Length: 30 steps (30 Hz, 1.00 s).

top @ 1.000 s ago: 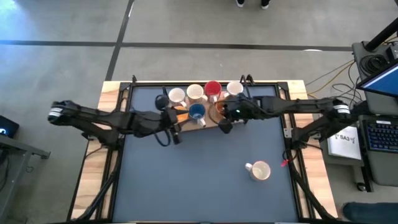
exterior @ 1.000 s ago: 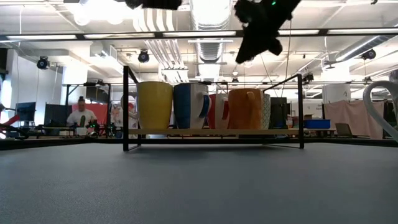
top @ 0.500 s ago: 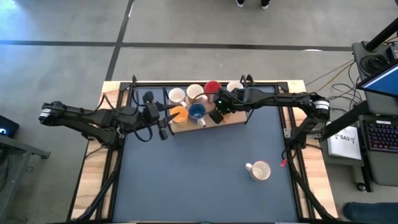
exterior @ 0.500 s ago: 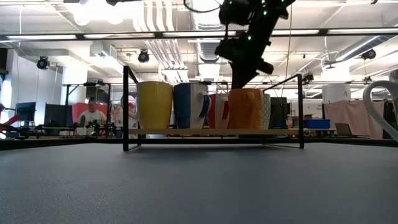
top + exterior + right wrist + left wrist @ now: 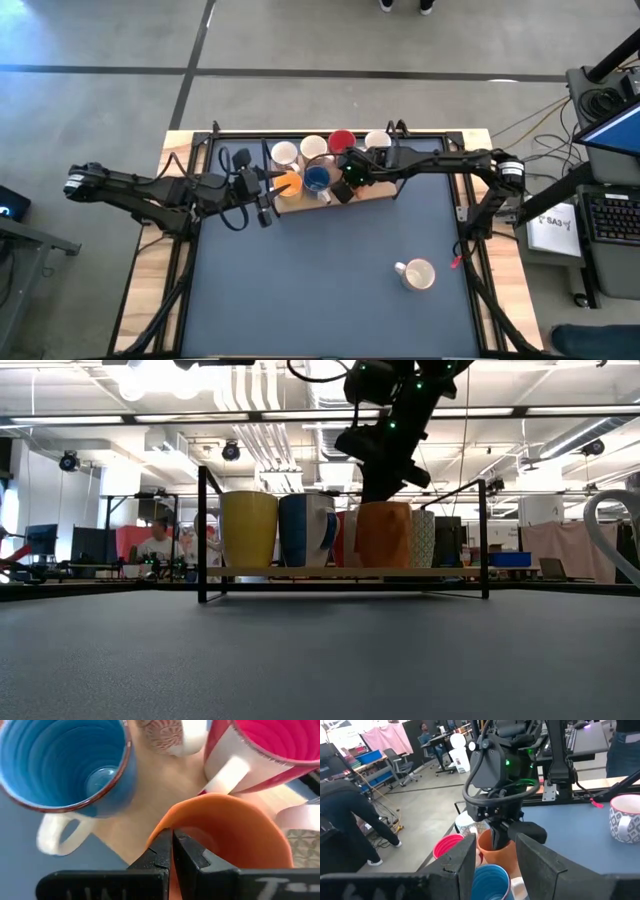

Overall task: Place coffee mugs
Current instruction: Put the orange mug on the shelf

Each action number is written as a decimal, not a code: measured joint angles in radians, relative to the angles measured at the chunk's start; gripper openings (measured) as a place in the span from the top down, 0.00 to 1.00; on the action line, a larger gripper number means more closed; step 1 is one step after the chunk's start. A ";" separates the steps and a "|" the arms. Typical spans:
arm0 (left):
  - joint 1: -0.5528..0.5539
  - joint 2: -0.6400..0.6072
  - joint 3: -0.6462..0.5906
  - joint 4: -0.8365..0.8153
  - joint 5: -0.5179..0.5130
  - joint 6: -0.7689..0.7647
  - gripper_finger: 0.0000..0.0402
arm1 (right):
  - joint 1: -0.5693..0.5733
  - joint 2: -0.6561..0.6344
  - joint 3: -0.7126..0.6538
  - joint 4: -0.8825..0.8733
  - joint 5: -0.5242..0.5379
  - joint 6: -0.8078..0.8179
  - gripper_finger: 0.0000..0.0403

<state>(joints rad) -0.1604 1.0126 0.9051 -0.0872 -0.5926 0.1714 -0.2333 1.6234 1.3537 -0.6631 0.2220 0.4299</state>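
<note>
High view: we see the right gripper [image 5: 345,180] over the rack [image 5: 375,190] at the table's [image 5: 330,290] far edge, with its shut fingers inside an orange mug [image 5: 353,176] that its arm mostly covers. 6 more mugs show there: a second orange mug [image 5: 287,183], a blue mug [image 5: 317,180], a red mug [image 5: 341,142] and 3 white or cream ones. A loose white mug [image 5: 417,273] lies near the table's right edge. The left gripper [image 5: 262,195] waits beside the rack's left end, fingers spread and empty.

Low view: the right gripper [image 5: 385,455] reaches down to the orange mug [image 5: 384,534], which stands upright on the rack [image 5: 340,572] next to the blue mug [image 5: 306,529]. We judge the shut fingers are turning the standing mug; next they must rise straight up without tipping neighbours, then fetch the loose mug, here cut off at the right edge.

Left wrist view: the left fingers [image 5: 465,862] stand apart with nothing between them; beyond, the right gripper [image 5: 502,837] dips into the orange mug [image 5: 496,851].

Right wrist view: the right fingers [image 5: 161,851] are closed on nothing, inside the orange mug [image 5: 200,815]. Whether the base sits flat is hidden, and we cannot count all 8 mugs.
</note>
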 joint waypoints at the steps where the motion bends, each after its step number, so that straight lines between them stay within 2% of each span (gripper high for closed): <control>1: 0.000 0.000 0.000 0.002 0.000 0.000 0.69 | 0.002 -0.003 0.000 -0.001 -0.010 0.004 0.98; 6: 0.000 0.000 0.000 0.009 0.000 0.008 0.69 | 0.016 -0.004 0.000 0.004 -0.072 0.019 0.98; 24: 0.000 0.000 0.000 0.035 0.001 0.031 0.69 | 0.028 0.002 0.000 0.151 -0.059 -0.040 0.98; 30: 0.000 0.000 0.000 0.035 0.001 0.031 0.69 | 0.028 -0.007 -0.001 0.144 -0.038 -0.062 0.98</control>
<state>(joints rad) -0.1604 1.0130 0.9051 -0.0521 -0.5915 0.2020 -0.2050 1.6160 1.3523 -0.5192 0.1837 0.3683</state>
